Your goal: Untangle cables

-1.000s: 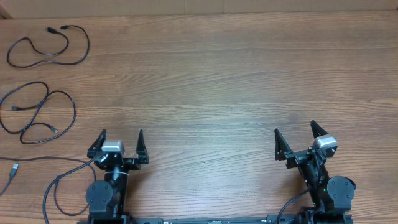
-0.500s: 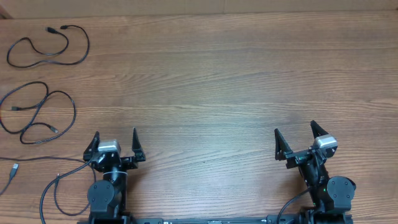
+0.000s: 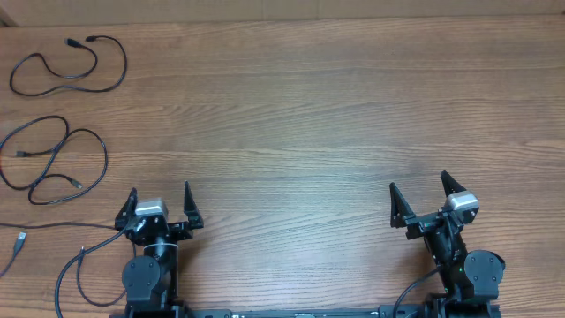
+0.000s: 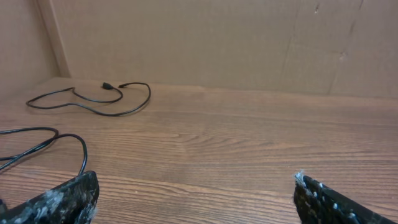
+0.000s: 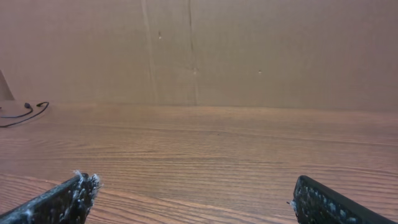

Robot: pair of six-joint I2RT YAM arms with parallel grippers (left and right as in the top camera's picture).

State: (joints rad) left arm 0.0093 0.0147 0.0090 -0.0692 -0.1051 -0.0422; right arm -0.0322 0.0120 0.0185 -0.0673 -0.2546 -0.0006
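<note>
Thin black cables lie apart on the wooden table at the far left. One open loop (image 3: 66,66) sits near the back. A second, figure-eight loop (image 3: 53,159) lies in front of it. A third cord with a plug (image 3: 18,240) runs off the left edge. The left wrist view shows the back loop (image 4: 93,102) by the wall and part of the second loop (image 4: 46,140) at the left. My left gripper (image 3: 160,188) (image 4: 195,180) is open and empty, right of the cables. My right gripper (image 3: 418,180) (image 5: 194,180) is open and empty, far from them.
A brown cardboard wall (image 4: 217,43) closes the table's far edge. Thicker black wires (image 3: 75,278) curl beside the left arm's base. The tip of a cable (image 5: 25,114) shows at the far left of the right wrist view.
My left gripper has shifted a little to the left, toward the cables. The right arm and the cables have not moved.
</note>
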